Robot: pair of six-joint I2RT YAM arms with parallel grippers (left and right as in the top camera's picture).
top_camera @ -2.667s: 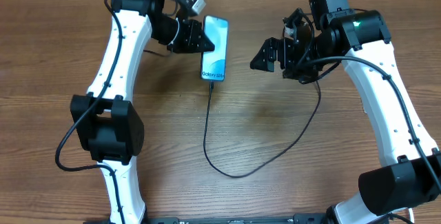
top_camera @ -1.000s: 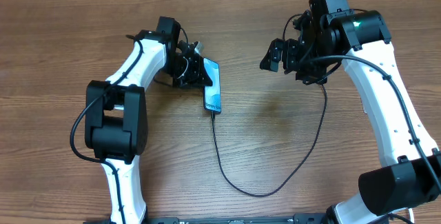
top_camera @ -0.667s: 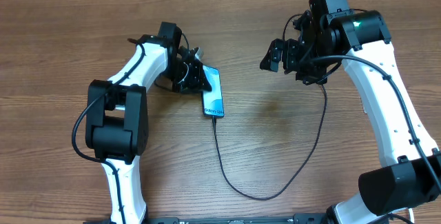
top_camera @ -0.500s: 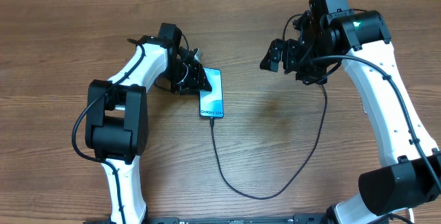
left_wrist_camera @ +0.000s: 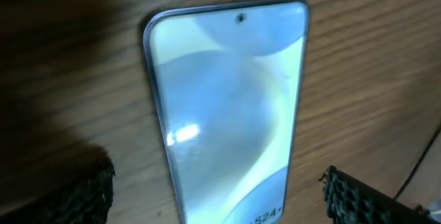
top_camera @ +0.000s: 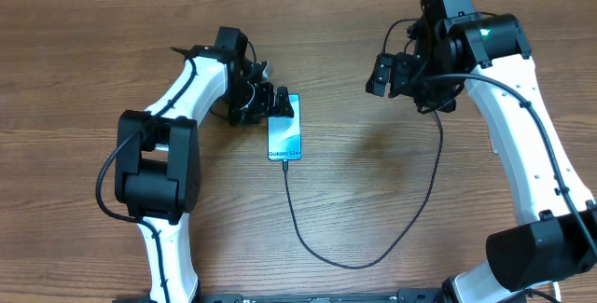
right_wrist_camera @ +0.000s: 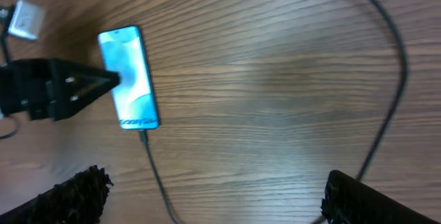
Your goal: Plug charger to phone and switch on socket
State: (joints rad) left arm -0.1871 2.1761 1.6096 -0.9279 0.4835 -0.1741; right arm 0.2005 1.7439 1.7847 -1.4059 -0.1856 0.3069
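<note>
1. The slim smartphone with the light-blue screen (top_camera: pixel 285 139) lies flat and screen-up on the brown wooden counter (top_camera: pixel 373 191), left of centre. Its lettered end points to the near side.
2. The long thin black charger cable (top_camera: pixel 347 267) looks seated in that near end. It loops toward the near edge, then climbs right and far. Its plug end is lost behind the right arm.
3. Your left end effector (top_camera: pixel 272 107) sits at the phone's far-left corner with its fingers spread wide. The wrist view shows a gap on each side of the phone, so nothing is clamped.
4. The step in hand appears to be getting clear of the phone. Lift straight up before you swing away, so that no finger catches an edge, drags the phone or tugs the connector loose.
5. Your right end effector (top_camera: pixel 387 75) hovers far right, fingers apart and empty. Keep it off the cable running close by.
6. The white power strip shows in no view, so find it before you reach for a switch.
</note>
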